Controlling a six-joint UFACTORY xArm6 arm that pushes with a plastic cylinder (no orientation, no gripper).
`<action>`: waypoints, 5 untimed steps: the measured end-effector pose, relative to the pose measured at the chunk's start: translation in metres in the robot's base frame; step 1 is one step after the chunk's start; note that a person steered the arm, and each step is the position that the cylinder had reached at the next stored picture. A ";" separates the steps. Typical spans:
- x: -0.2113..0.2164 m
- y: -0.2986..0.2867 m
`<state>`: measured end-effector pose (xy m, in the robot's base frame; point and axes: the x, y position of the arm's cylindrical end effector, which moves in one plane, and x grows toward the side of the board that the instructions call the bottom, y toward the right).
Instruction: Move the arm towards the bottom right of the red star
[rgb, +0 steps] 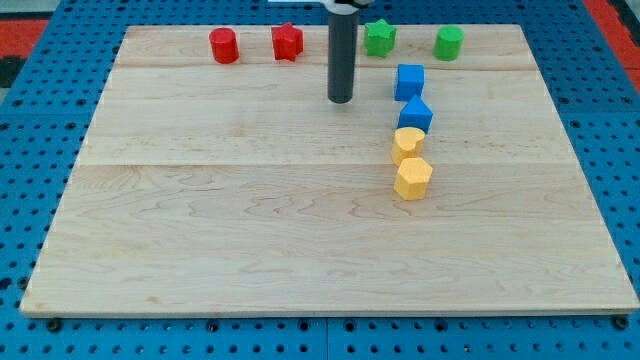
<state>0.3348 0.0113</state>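
The red star (287, 42) sits near the view's top, left of centre, on the wooden board (250, 230). My tip (341, 100) is the lower end of a dark rod coming down from the view's top. It stands below and to the right of the red star, apart from it, touching no block.
A red cylinder (224, 45) lies left of the star. A green star (379, 38) and a green cylinder (448, 42) lie at the top right. A blue cube (409, 81), a second blue block (415, 114), a yellow block (407, 144) and a yellow hexagon (412, 178) form a column right of my tip.
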 end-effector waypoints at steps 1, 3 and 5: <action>0.000 -0.008; 0.000 -0.007; 0.000 -0.007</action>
